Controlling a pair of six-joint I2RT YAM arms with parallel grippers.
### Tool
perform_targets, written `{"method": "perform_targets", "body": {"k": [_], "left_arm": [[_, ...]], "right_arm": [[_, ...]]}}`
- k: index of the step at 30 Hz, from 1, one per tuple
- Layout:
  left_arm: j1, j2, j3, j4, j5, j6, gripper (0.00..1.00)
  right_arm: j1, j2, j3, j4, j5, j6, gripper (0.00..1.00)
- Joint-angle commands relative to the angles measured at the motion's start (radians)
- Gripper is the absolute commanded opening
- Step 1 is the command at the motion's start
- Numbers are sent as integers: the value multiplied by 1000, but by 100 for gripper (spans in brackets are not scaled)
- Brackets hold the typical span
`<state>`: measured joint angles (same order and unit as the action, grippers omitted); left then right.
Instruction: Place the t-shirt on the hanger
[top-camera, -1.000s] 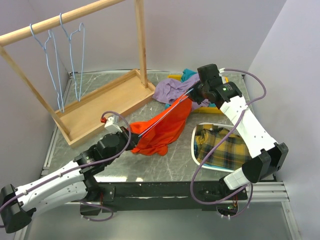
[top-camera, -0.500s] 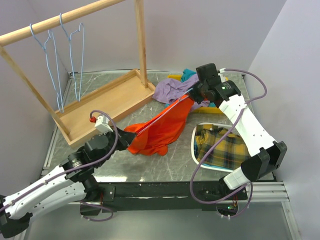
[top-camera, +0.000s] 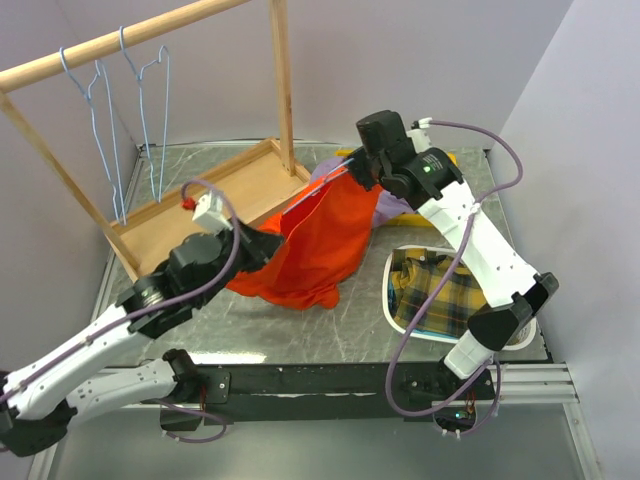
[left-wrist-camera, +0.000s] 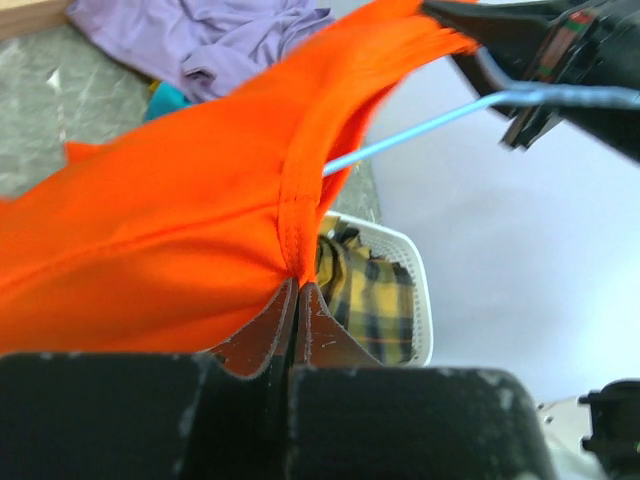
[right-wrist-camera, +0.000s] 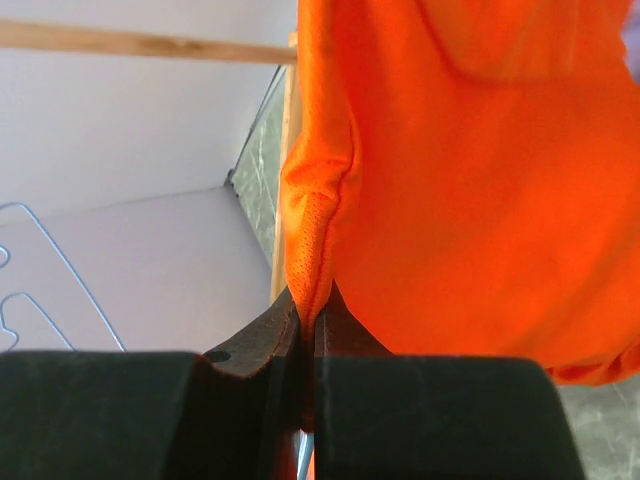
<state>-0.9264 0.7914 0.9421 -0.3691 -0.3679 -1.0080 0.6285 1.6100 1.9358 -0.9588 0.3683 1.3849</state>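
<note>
Orange t-shirt held up between both pairs of jaws over the tabletop.

The left jaws are pressed together on a seamed edge of the bright orange cloth t-shirt (left-wrist-camera: 180, 230). The right jaws, higher up, are likewise pressed together, pinching a folded hem of it. The thin light-blue wire hanger (left-wrist-camera: 410, 135) runs out of the cloth to the right jaws. The shirt hangs over the middle of the grey marbled tabletop (top-camera: 370, 335), its lower folds resting there. A crumpled lavender garment (left-wrist-camera: 230, 40) lies toward the far edge. A white basket (top-camera: 388, 290) holding yellow plaid cloth (top-camera: 440, 300) sits by the right edge. A wooden rack (top-camera: 200, 200) with two more blue wire hangers (top-camera: 150, 110) fills the far left corner, against pale walls.
</note>
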Motion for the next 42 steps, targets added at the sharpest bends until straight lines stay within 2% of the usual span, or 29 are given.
{"method": "perform_targets", "body": {"k": [1, 4, 9, 12, 13, 16, 21, 24, 27, 29, 37, 42], "left_arm": [[0, 104, 133, 10, -18, 43, 1], [0, 135, 182, 12, -77, 93, 1], [0, 184, 271, -56, -114, 175, 4], [0, 183, 281, -60, -76, 241, 20], [0, 180, 276, -53, -65, 261, 32], [0, 183, 314, -88, -62, 328, 48], [1, 201, 400, -197, -34, 439, 62], [0, 190, 445, -286, -31, 509, 64], [0, 196, 426, -384, -121, 539, 64], [0, 198, 399, -413, -82, 543, 62], [-26, 134, 275, -404, 44, 592, 62], [-51, 164, 248, -409, 3, 612, 62]], "right_arm": [[11, 45, 87, -21, 55, 62, 0], [23, 73, 114, -54, 46, 46, 0], [25, 42, 10, -9, -3, 32, 0], [19, 31, -5, 3, -9, 17, 0], [17, 34, -3, 2, -18, 13, 0], [13, 54, 2, -3, -101, -1, 0], [-4, 56, -33, 11, -208, -15, 0], [-42, 48, -58, 34, -261, -32, 0], [-67, 68, -37, 11, -284, -55, 0], [-82, 93, -25, -3, -325, -75, 0], [-107, 185, 75, -63, -399, -126, 0], [-115, 200, 92, -61, -448, -144, 0]]}}
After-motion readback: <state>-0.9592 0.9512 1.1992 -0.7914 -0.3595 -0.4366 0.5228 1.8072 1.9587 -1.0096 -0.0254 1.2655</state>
